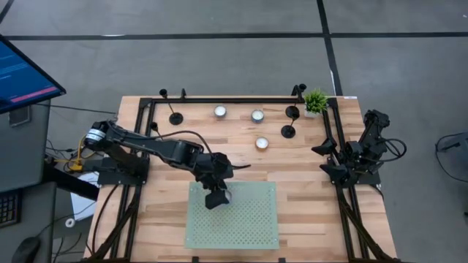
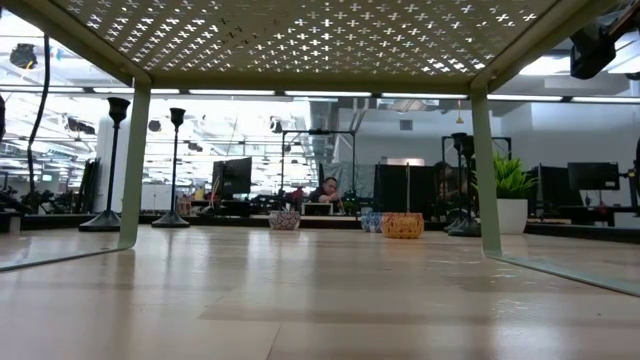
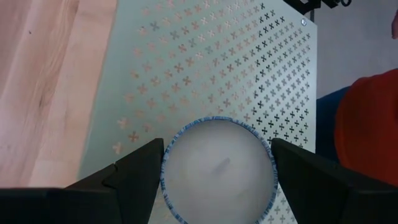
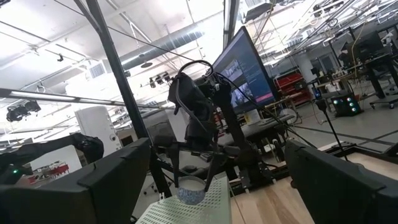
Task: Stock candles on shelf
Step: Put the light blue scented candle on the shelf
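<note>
High view: set overhead, aimed straight down on the whole table (image 1: 292, 175). Low view: placed at tabletop height beneath the shelf (image 2: 300, 40), faced level toward the room. Left wrist view: held close above the shelf (image 3: 205, 68). Right wrist view: aimed across at the same shelf (image 4: 193, 208), also seen overhead.

Shelf (image 1: 245, 219) mostly bare beyond left end effector (image 1: 217, 199) at its rear-left corner, open tabletop (image 1: 292, 172) behind, candlesticks (image 1: 289, 122) and plant (image 1: 315, 101) crowding rear edge.
</note>
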Controlling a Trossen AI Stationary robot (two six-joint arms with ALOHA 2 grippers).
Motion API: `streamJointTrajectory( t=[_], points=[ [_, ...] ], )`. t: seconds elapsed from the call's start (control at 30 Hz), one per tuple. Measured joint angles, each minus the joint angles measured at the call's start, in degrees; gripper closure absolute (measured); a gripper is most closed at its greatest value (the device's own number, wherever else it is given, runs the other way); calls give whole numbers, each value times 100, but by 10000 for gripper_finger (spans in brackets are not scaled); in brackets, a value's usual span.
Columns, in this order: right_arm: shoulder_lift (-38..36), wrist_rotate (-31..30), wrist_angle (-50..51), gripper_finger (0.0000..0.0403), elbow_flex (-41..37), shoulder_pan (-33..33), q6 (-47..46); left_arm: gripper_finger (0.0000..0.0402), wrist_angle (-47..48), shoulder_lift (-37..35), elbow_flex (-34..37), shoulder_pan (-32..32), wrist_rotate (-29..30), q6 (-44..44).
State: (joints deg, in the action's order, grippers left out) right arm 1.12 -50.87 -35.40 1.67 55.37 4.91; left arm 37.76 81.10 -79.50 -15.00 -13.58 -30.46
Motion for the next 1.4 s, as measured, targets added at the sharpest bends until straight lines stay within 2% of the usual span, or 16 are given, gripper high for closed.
streamJointTrajectory(
  t=[0.23,0.47,0.63,0.77,0.9,0.97,1.03,1.13,1.2,1.23,1.4],
  points=[
    [-1,-1,1,42,0,-1,0,109,-189,0,0,0,-151,104],
    [-1,-2,24,42,0,1,4,74,-223,-4,0,0,-122,232],
    [0,-2,24,42,0,-1,7,67,-230,-4,0,-4,55,452],
    [1,109,-253,42,0,-1,20,73,-230,-4,-132,71,-56,-130],
    [0,753,-1620,42,12,-1,620,81,-331,-93,-313,264,-665,-839],
    [-2,1203,-2323,42,105,-1,1004,87,-720,-203,-334,326,-746,-927],
    [-4,1942,-2787,42,249,-4,1552,92,-1163,-377,-334,358,-754,-913],
    [0,3510,-2776,42,542,-1,2496,101,-1932,-700,-339,435,-688,-902],
    [26,4215,-2479,42,807,-2,2777,106,-2380,-966,-339,478,-442,-832],
    [47,4381,-2353,42,932,-4,2793,109,-2559,-1116,-339,483,-264,-715],
    [432,4464,-2198,42,1548,-131,2738,126,-2846,-1958,-343,463,1021,214]
  ],
)
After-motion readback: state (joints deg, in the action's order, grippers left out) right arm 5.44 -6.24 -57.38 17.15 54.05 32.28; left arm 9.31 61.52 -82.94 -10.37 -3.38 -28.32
